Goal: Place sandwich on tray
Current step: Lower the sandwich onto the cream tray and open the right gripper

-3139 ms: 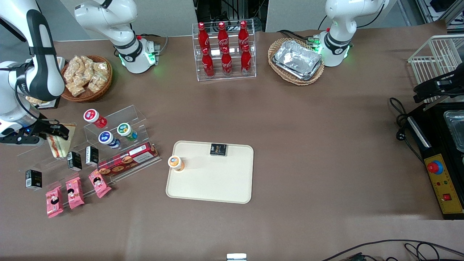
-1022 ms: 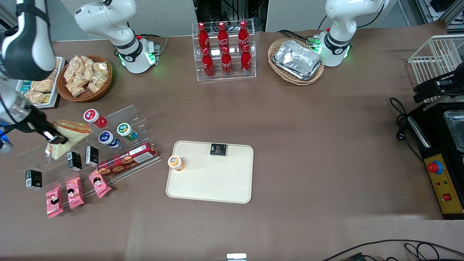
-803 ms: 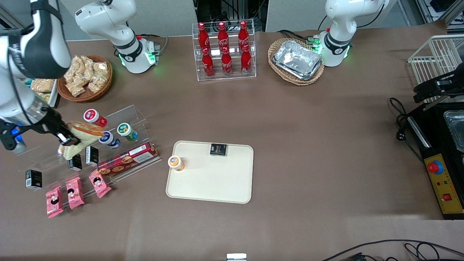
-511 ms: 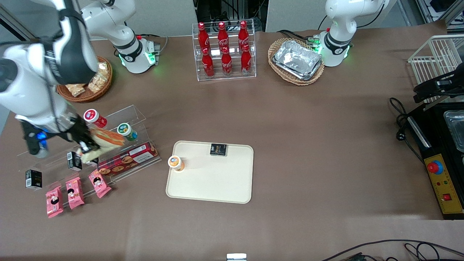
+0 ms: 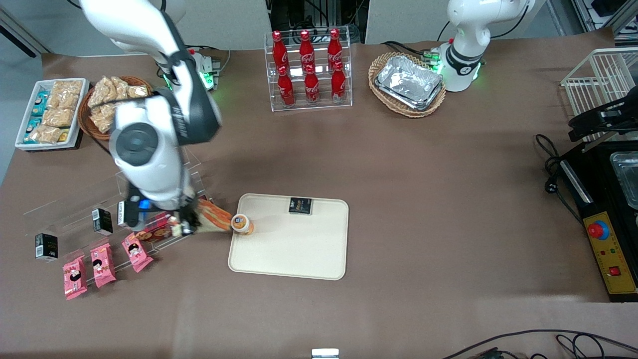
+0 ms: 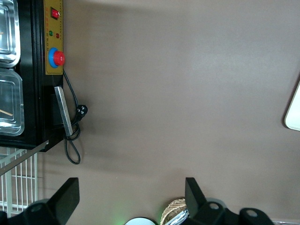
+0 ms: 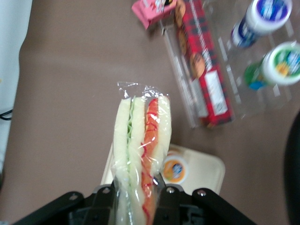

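Note:
My right gripper (image 5: pixel 185 225) (image 7: pixel 136 190) is shut on the clear-wrapped sandwich (image 5: pixel 214 219) (image 7: pixel 140 140), a wedge of pale bread with red-orange and green filling. It holds the sandwich in the air just beside the cream-beige tray (image 5: pixel 299 249) (image 7: pixel 206 171), at the tray's edge toward the working arm's end. The sandwich's cut edge points at the orange-capped bottle (image 5: pixel 241 224) (image 7: pixel 174 169) standing on that edge of the tray. A small black box (image 5: pixel 300 205) lies on the tray's farther edge.
A clear stepped rack under the arm holds a long red biscuit box (image 7: pixel 204 70), small bottles (image 7: pixel 267 14), black boxes (image 5: pixel 102 221) and pink snack packets (image 5: pixel 103 265). A cola bottle rack (image 5: pixel 307 70), a basket of foil trays (image 5: pixel 407 84) and a snack basket (image 5: pixel 107 102) stand farther back.
The gripper has lifted the sandwich off the rack and carried it toward the tray, from the working arm's end of the table to the tray's edge beside the orange-capped bottle.

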Controlling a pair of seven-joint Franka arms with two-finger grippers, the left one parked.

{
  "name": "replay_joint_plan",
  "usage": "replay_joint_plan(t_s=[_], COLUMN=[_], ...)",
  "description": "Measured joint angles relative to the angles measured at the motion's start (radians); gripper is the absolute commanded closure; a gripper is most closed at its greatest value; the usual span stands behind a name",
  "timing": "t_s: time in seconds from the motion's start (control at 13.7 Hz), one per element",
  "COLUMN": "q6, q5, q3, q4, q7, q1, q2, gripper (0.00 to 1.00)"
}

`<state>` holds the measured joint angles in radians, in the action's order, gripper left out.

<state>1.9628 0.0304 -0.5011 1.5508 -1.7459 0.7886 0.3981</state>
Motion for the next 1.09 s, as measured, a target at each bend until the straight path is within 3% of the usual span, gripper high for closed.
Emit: replay_joint_plan(t_s=[0.44, 0.66, 0.88, 1.09], q6=[0.246, 0.369, 0.491, 0.571], q5=[0.038, 0.041, 0.109, 0.129], q3=[0.045, 0.084, 0.111, 0.137], q4=[-0.067, -0.078, -0.083, -0.090], q7=[-0.360, -0.456, -0.489, -0.488], q1=[0.067, 0.062, 0.054, 0.043], q2=[0.197, 0.271, 0.344, 0.414], gripper=[0.74, 0.74, 0.73, 0.73])
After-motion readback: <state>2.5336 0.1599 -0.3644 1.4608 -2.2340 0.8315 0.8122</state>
